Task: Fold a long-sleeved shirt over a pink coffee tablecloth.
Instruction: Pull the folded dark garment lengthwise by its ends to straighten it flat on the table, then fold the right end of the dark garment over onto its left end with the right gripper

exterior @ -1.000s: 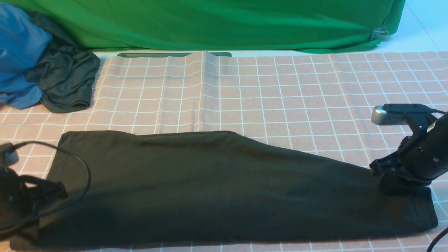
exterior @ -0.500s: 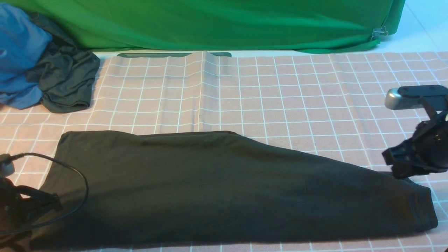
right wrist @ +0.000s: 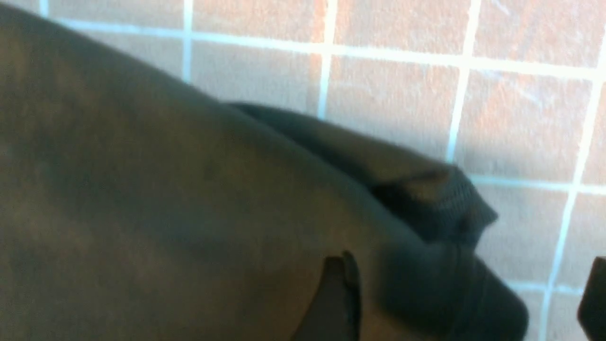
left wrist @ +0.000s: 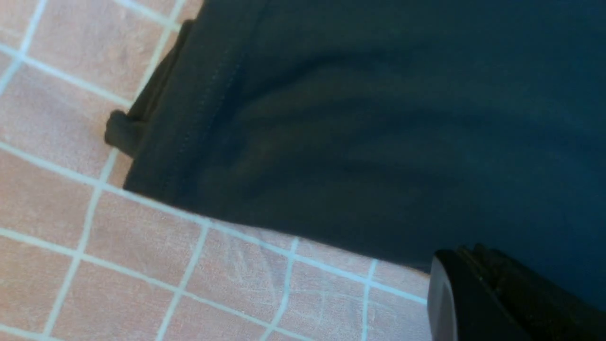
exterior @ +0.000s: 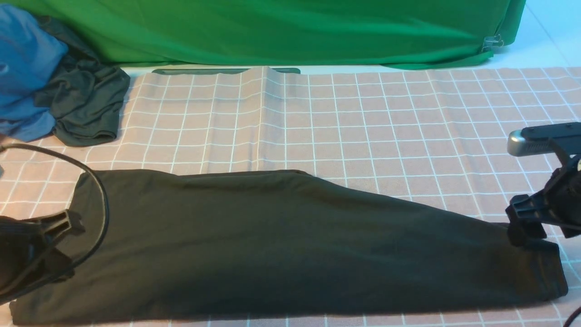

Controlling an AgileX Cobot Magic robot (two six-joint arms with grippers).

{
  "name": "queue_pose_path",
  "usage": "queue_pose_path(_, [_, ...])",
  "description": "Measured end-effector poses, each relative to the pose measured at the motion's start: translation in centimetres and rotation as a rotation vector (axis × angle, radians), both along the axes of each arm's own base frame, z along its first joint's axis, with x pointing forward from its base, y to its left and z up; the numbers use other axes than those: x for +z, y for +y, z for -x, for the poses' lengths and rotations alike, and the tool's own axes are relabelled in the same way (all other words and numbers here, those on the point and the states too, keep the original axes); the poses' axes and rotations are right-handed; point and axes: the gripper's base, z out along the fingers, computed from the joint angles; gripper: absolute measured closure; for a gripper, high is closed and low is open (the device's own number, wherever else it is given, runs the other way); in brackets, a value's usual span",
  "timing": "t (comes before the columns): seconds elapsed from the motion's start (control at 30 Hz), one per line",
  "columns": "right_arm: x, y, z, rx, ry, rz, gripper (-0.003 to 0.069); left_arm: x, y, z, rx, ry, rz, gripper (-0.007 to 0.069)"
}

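Where the pink tablecloth [exterior: 363, 118] spreads, the long-sleeved shirt [exterior: 272, 240] lies.

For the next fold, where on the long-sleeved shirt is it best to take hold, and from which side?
Probably its narrow cuff end, at the robot's right, from above with the open right pincer standing over it. The long-sleeved shirt lies as a flat strip on the pink tablecloth, tapering there to a thick stacked edge the jaws can span.
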Motion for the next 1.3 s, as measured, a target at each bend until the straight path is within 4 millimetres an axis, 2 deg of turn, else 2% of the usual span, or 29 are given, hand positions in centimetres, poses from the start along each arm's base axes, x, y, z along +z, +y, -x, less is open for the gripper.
queue_pose_path(0.1, [0.5, 0.2, -0.6, -0.004, -0.038, -0.017, 0.0137, 0.6, -0.1, 0.6, -0.007, -0.039, -0.011, 0.0611])
queue_pose_path(0.17, [0.8, 0.3, -0.8, 0.001, -0.04, -0.033, 0.0174, 0.8, -0.1, 0.8, -0.007, -0.051, -0.014, 0.0611])
queue_pose_path(0.23, [0.7, 0.4, -0.8, 0.004, -0.013, -0.04, 0.0153, 0.9, -0.2, 0.9, -0.009, -0.052, -0.015, 0.0611])
queue_pose_path(0.33, [-0.4, 0.3, -0.7, 0.01, 0.065, -0.039, 0.0025, 0.9, -0.2, 0.9, -0.01, -0.05, -0.014, 0.0611])
queue_pose_path(0.37, [-0.5, 0.3, -0.7, 0.009, 0.068, -0.04, 0.0025, 0.9, -0.2, 0.9, -0.01, -0.049, -0.014, 0.0611])
queue_pose_path(0.4, [-1.1, 0.3, -0.7, 0.009, 0.105, -0.039, -0.0008, 0.9, -0.2, 0.9, -0.011, -0.047, -0.014, 0.0611])
queue_pose_path(0.5, [-2.2, 0.3, -0.8, 0.005, 0.153, -0.039, -0.0029, 0.8, -0.2, 1.0, -0.013, -0.04, -0.012, 0.0611])
queue_pose_path(0.7, [-4.0, 0.2, -1.0, -0.006, 0.214, -0.038, -0.0024, 0.8, -0.2, 1.0, -0.017, -0.036, -0.013, 0.0611])
queue_pose_path(0.8, [-4.0, 0.3, -1.2, -0.002, 0.209, -0.044, 0.0064, 0.8, -0.2, 1.0, -0.017, -0.035, -0.012, 0.0611])
queue_pose_path(0.97, [-4.0, 0.5, -1.4, 0.036, 0.191, -0.057, 0.0503, 0.8, -0.2, 1.0, -0.016, -0.036, -0.013, 0.0611])
queue_pose_path(1.03, [-3.8, 0.4, -1.5, 0.046, 0.191, -0.056, 0.0538, 0.8, -0.2, 1.0, -0.016, -0.037, -0.01, 0.0611])
queue_pose_path(1.13, [-3.2, -0.4, -1.8, 0.035, 0.208, -0.059, 0.0536, 0.8, -0.2, 1.0, -0.017, -0.033, -0.009, 0.0611])
queue_pose_path(1.3, [-1.2, -3.9, -1.8, -0.073, 0.234, -0.07, 0.0536, 0.8, -0.2, 1.0, -0.017, -0.033, -0.008, 0.0611])
